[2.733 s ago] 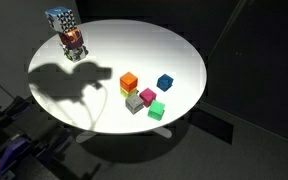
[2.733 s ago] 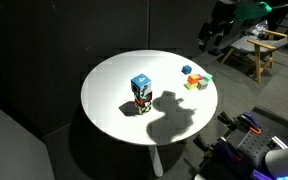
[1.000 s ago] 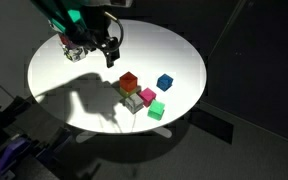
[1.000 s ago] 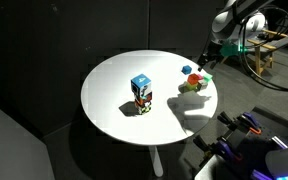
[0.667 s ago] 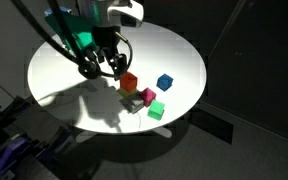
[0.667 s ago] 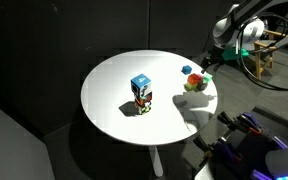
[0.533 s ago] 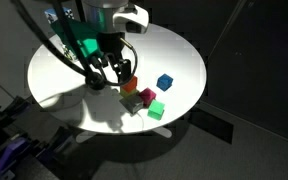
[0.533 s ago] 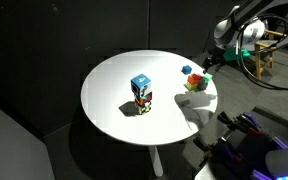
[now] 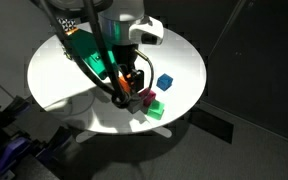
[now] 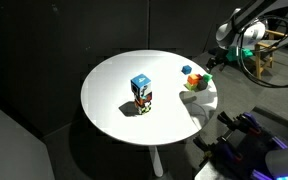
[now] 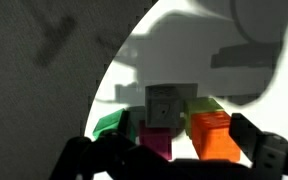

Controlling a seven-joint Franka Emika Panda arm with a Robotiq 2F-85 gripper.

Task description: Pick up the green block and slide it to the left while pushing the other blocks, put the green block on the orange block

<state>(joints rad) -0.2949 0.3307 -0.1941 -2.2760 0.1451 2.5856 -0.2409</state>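
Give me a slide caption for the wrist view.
Open claw over green block, magenta block, grey block and orange block on table.

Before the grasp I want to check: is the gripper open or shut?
Open. The wrist view shows the gripper with fingers far apart, blocks between them.

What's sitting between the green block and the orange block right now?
In the wrist view, the magenta cube, with the grey cube behind it, sits between the green block and orange block.
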